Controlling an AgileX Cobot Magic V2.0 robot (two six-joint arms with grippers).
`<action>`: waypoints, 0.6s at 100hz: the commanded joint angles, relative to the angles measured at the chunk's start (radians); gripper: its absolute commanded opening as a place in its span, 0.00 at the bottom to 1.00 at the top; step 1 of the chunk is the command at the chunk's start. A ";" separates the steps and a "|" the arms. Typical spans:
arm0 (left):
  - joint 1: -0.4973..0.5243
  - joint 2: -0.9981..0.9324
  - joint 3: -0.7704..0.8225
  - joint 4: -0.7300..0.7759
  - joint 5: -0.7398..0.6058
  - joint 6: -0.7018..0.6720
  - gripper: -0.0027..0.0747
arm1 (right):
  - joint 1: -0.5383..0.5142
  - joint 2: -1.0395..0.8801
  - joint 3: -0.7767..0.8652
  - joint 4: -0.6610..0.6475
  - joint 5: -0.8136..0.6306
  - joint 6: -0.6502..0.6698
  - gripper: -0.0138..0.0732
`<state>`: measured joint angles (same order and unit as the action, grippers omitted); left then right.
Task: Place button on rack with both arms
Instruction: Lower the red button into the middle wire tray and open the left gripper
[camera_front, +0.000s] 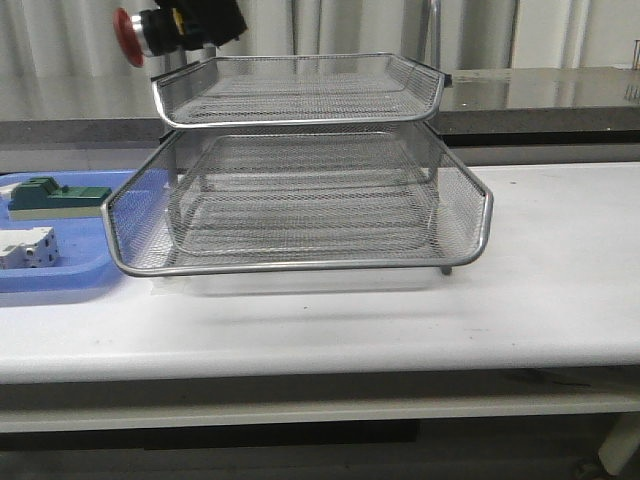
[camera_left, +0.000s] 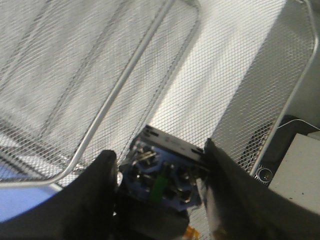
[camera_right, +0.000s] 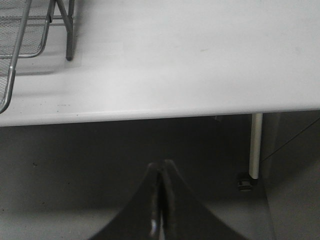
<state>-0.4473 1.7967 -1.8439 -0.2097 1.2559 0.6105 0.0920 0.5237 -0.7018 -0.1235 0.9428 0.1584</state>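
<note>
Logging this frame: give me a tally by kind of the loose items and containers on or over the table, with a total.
Button: 1, held in the left end effector
Wire rack: 1
Blue tray: 1
Green block: 1
White block: 1
Total: 5

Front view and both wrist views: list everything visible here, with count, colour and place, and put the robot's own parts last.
Rack: one, silver wire mesh, stacked tiers, middle of the table.
Button: one, red cap on a black body, held in the air above the rack's top left corner.
Tray: one, blue, flat, on the table left of the rack.
Green block: one, in the tray.
White block: one, in the tray, nearer the camera than the green one.
Table: one, white.
Left pincer: black, shut on the button over the rack's mesh.
Right pincer: black, fingers together, holding nothing, higher than the table top.
</note>
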 joint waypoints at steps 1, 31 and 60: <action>-0.036 -0.023 -0.024 -0.027 -0.032 0.007 0.04 | -0.002 0.003 -0.025 -0.016 -0.061 -0.003 0.08; -0.098 0.099 -0.024 -0.046 -0.066 0.007 0.04 | -0.002 0.003 -0.025 -0.016 -0.061 -0.003 0.08; -0.103 0.163 -0.024 -0.081 -0.084 0.007 0.04 | -0.002 0.003 -0.025 -0.016 -0.061 -0.003 0.08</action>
<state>-0.5438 2.0075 -1.8427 -0.2496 1.2063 0.6166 0.0920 0.5237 -0.7018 -0.1235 0.9428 0.1584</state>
